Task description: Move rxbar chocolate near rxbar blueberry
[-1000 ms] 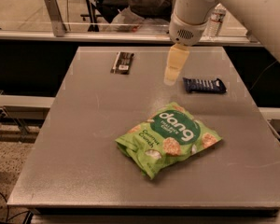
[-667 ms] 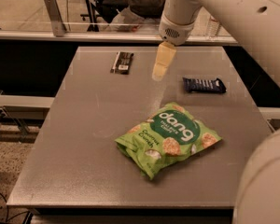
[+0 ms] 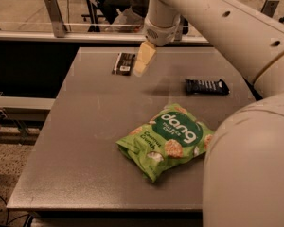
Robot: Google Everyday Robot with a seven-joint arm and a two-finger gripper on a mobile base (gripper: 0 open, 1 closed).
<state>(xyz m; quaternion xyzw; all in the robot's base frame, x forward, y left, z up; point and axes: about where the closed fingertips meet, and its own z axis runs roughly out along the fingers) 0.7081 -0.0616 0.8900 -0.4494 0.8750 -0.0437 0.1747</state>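
Observation:
The rxbar chocolate (image 3: 124, 63), a small dark brown-black bar with a white label patch, lies flat at the far left of the grey table (image 3: 85, 141). The rxbar blueberry (image 3: 207, 86), a dark navy bar with white lettering, lies at the far right. My gripper (image 3: 143, 63), with cream-coloured fingers pointing down, hangs just right of the chocolate bar and above the table. Nothing shows in it.
A green "dang" snack bag (image 3: 167, 138) lies in the middle front of the table. My white arm fills the right side of the view. A railing and a seated person are behind the table's far edge.
My gripper has moved left, from near the blueberry bar to just beside the chocolate bar. The bars and the bag have not moved.

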